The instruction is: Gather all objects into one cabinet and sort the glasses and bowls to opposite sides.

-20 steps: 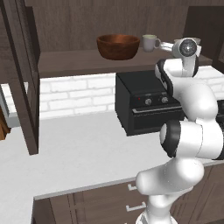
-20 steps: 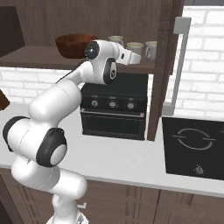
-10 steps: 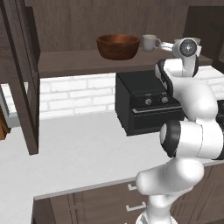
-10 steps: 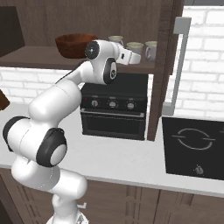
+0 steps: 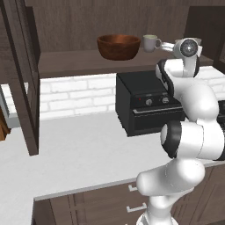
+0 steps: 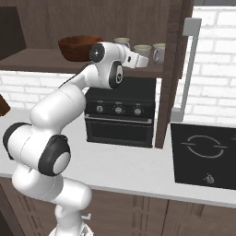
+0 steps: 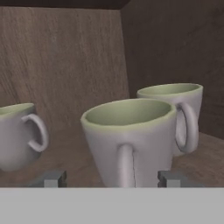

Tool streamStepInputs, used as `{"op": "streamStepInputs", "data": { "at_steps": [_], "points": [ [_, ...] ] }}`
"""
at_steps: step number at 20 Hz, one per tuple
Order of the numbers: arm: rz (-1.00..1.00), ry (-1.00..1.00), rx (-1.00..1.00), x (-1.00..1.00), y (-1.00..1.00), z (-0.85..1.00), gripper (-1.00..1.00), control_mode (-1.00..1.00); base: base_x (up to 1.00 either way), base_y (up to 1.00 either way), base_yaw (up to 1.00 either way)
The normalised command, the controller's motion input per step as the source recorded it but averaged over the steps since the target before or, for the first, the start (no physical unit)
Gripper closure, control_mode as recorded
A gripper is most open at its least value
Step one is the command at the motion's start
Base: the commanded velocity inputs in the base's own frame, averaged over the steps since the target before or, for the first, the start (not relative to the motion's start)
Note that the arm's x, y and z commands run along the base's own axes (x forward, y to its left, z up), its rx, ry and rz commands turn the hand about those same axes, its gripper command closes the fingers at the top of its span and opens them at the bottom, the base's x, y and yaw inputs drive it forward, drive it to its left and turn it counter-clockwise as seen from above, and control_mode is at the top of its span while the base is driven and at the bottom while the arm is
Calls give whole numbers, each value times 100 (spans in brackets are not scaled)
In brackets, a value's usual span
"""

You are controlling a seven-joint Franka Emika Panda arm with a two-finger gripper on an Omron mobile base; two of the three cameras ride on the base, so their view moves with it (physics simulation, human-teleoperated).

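The cabinet's shelf [image 5: 66, 61] [image 6: 32, 57] carries the large brown wooden bowl [image 5: 118, 46] [image 6: 76, 46] near its middle. Right of the bowl stand three pale mugs [image 6: 122, 42] [image 6: 143, 50] [image 6: 159, 53]. In the hand view the nearest mug [image 7: 127, 135] faces me handle first, with a second mug [image 7: 175, 109] behind it to the right and a third mug [image 7: 17, 135] to the left. My gripper [image 6: 140, 60] [image 7: 111, 178] is open at shelf height, its fingertips [image 7: 51, 178] standing well apart on either side of the nearest mug without touching it.
A black countertop oven [image 5: 145, 105] [image 6: 120, 113] sits directly under the shelf below my hand. The cabinet doors stand open: one at the left [image 5: 22, 79], one with a pale bar handle [image 6: 191, 60] at the right. A black cooktop [image 6: 203, 154] lies in the counter.
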Motion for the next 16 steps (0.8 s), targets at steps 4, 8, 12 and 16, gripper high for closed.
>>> {"op": "streamStepInputs", "data": {
  "at_steps": [4,8,12,16],
  "points": [
    [0,0,0,0,0,0,-100,-100,0,0,0],
    [0,-2,0,-38,-4,0,-100,-100,0,0,0],
    [0,-1,0,-100,-4,0,-100,-100,0,0,0],
    [0,1,0,-100,5,20,-100,-100,0,0,0]
  ]
}}
